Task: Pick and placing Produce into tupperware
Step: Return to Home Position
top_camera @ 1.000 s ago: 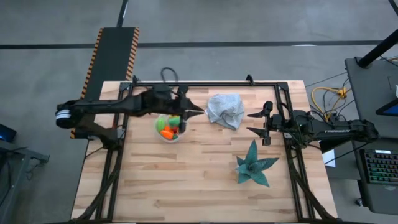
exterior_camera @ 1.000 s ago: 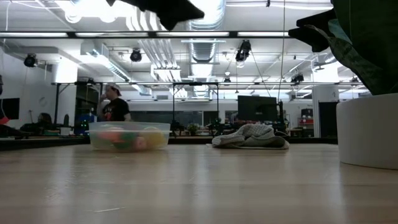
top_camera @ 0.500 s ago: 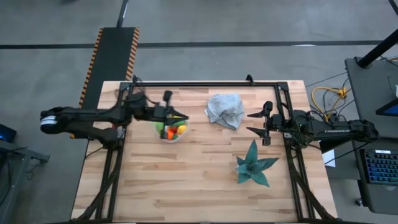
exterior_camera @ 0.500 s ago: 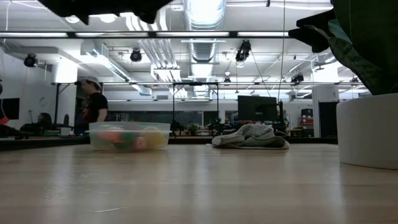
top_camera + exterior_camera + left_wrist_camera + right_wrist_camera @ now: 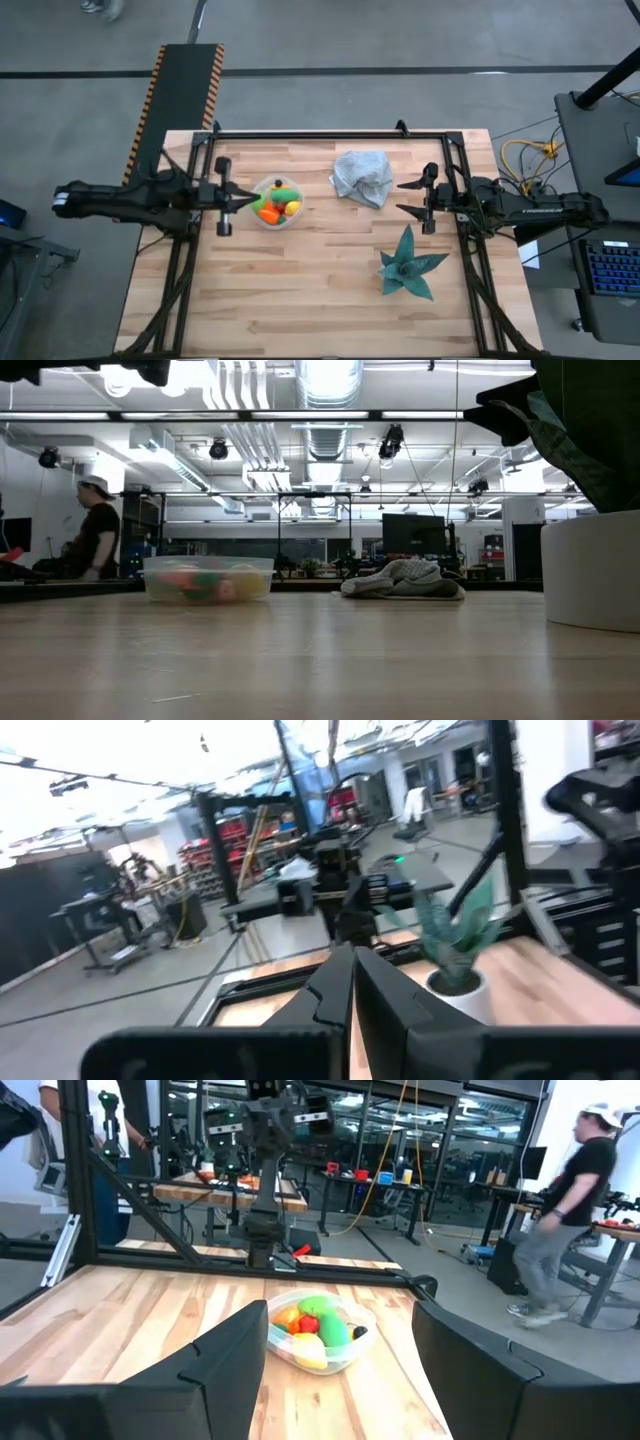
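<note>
My L hand (image 5: 241, 198) is pressed together at the surface's (image 5: 300, 290) left edge, tips just beside the tupperware (image 5: 254, 205). All the produce (image 5: 283, 194) lies inside it: green, orange, yellow, red pcs. My R hand (image 5: 408, 197) hangs spread near the grey cloth (image 5: 362, 176). Lettering on my R arm (image 5: 530, 208) is too small to read.

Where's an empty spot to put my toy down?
The biggest bare patch of table is the wide stretch left of the teal plant, running to the table's edge. A narrower gap lies between the tupperware and the cloth. Crowded spots: beside the tupperware by the left gripper, and between cloth and right gripper.
</note>
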Available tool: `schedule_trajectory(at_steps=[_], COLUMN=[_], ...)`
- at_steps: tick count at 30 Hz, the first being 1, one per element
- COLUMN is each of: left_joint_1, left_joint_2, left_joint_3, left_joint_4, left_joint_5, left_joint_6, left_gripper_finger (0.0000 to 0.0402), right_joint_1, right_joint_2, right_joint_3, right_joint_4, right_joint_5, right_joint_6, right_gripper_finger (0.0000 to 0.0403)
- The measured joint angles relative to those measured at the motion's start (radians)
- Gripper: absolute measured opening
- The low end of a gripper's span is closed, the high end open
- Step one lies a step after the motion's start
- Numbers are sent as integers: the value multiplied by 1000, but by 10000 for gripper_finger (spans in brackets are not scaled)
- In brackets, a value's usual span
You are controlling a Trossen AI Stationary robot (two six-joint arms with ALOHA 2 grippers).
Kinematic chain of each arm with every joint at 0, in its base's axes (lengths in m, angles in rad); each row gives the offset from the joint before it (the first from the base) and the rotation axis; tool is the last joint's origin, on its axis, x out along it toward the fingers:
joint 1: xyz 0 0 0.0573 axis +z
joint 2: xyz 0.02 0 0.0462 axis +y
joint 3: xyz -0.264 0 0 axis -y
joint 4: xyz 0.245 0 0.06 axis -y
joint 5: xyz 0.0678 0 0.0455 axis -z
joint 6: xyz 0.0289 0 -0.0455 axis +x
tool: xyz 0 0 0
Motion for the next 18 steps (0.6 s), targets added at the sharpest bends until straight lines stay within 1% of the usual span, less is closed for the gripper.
schedule_trajectory(at_steps=[2, 5, 7, 14, 18], left_joint_1=[-41, -95, -120, -155, -154], left_joint_2=[-29, -68, -95, -178, -240], left_joint_3=[-23, -59, -89, -205, -278], left_joint_4=[-4, -40, -48, -11, 52], left_joint_5=[-44, -147, -183, -177, -153], left_joint_6=[-1, -6, -19, -31, -38], left_gripper_finger=[0, 0, 0, 0, 0], right_joint_1=[0, 0, 0, 0, 0], right_joint_2=[0, 0, 0, 0, 0], right_joint_3=[0, 0, 0, 0, 0], right_joint_4=[-1, -2, -2, -7, -13], right_joint_5=[0, 1, 1, 10, 24], right_joint_6=[0, 0, 0, 0, -1], right_gripper_finger=[242, 242, 242, 242, 242])
